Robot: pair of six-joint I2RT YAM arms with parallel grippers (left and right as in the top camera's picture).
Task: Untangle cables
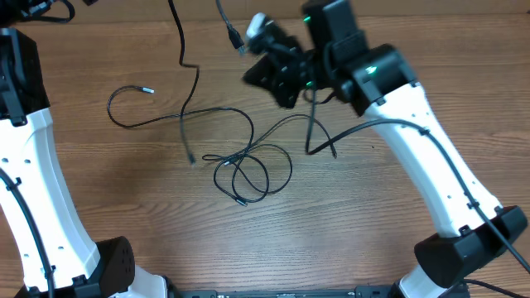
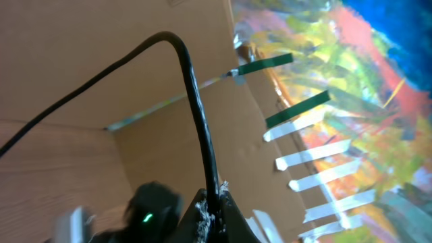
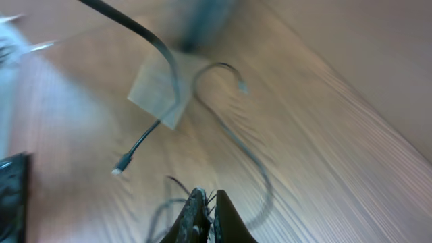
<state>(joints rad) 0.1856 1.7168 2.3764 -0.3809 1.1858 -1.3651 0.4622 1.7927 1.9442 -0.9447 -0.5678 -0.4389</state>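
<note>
The cables (image 1: 244,170) lie in overlapping loops at the centre of the wooden table (image 1: 373,232). One strand curls out toward 10 o'clock; another rises toward 12 o'clock and leaves the overhead view. The left gripper (image 2: 214,206) has its fingers closed on a black strand of the cables that arches up from the tips. The right gripper (image 3: 206,214), at 1 o'clock from the loops, has its fingers pressed together and looks empty, though the view is blurred.

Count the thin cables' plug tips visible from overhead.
5 clear: one plug tip far left, one left of the tangle, one below it, one at right, one at the top. Others may be hidden.
</note>
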